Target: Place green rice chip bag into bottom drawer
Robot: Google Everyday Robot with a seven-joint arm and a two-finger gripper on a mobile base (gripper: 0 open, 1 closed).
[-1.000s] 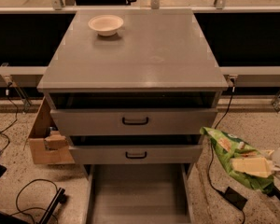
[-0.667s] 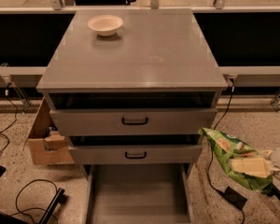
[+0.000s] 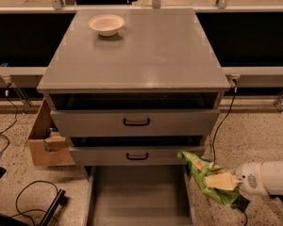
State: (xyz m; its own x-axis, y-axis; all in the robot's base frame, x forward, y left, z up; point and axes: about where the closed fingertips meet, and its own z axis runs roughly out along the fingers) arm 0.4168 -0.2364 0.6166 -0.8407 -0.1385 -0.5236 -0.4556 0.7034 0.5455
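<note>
A cardboard box (image 3: 46,145) sat on the floor left of the cabinet, and a bowl (image 3: 106,24) stood at the far left of its top. The bottom drawer (image 3: 137,199) lay pulled out. Just right of its rail, off the floor, hung the green rice chip bag (image 3: 197,166), with the gripper (image 3: 218,181) clenched across its middle. The bag looked light, soft, crinkly and probably slippery. A gentle hold on its body would suit, since chips crush. No lettering could be read.

Dim warm light; gripper (image 3: 218,181) lower right
</note>
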